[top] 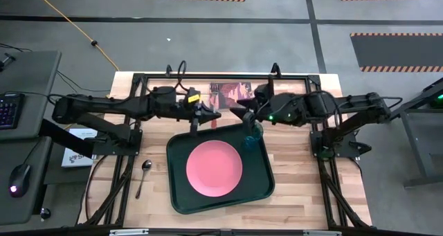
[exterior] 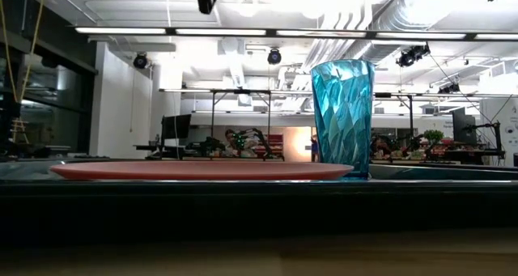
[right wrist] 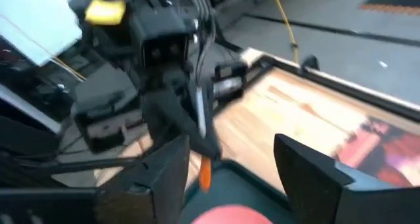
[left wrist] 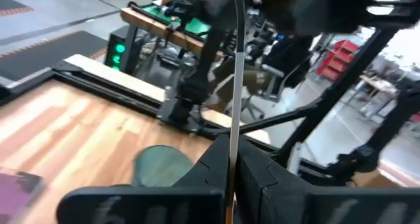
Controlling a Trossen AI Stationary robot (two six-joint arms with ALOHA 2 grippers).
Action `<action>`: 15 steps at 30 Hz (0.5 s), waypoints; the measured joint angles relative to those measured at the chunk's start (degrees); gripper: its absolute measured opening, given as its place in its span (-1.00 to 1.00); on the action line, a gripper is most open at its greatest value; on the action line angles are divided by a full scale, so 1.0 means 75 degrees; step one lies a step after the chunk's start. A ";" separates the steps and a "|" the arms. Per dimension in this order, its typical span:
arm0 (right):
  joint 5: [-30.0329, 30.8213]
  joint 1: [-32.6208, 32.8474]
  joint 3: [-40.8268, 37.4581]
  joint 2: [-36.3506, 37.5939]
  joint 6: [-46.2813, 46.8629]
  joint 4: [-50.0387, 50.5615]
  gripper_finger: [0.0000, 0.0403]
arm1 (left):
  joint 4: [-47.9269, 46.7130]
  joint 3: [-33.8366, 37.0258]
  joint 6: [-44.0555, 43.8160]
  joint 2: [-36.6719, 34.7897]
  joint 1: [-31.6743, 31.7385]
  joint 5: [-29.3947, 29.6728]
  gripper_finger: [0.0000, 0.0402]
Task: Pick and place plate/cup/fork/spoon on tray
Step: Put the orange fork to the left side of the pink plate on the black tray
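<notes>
The dark green tray (top: 176,194) lies at the table's middle. The pink plate (top: 214,168) lies flat on it and also shows in the low view (exterior: 202,171). The teal cup (top: 250,139) stands upright on the tray's far right part (exterior: 343,118). My left gripper (top: 205,118) is over the tray's far edge, shut on the fork (right wrist: 200,112). My right gripper (top: 247,117) is open (right wrist: 230,158), just beyond and above the cup, touching nothing. The spoon (top: 143,172) lies on the table left of the tray. My left gripper pinches the fork's silver metal part (left wrist: 232,129) between its two fingers, and the fork shows edge-on between them. The metal runs on past the fingertips. In the right wrist view the orange handle end (right wrist: 205,175) hangs lowest. The fork is lifted clear of the tray.
A maroon picture card (top: 225,91) lies at the table's far edge behind both grippers. A white paper (top: 77,149) sits off the table's left side. Bare wood shows right of the tray (top: 297,180).
</notes>
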State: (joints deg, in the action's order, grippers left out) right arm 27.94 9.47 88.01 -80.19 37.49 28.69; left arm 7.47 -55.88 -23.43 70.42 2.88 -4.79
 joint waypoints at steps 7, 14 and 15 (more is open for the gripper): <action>-0.1018 -0.0499 0.0006 -0.0152 -0.1051 -0.0911 0.13 | 0.0433 0.0003 -0.0515 0.0408 -0.0701 0.0277 -1.00; -0.1730 -0.0677 0.0006 -0.0151 -0.1445 -0.1701 0.13 | 0.0712 0.0006 -0.0887 0.0574 -0.0913 0.0493 -1.00; -0.1814 -0.0670 0.0006 -0.0151 -0.1446 -0.1697 0.13 | 0.0781 0.0006 -0.0934 0.0579 -0.0913 0.0474 -1.00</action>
State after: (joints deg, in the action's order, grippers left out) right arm 14.34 4.45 88.05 -81.32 26.65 15.96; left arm 13.33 -55.83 -30.43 74.76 -3.97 -1.23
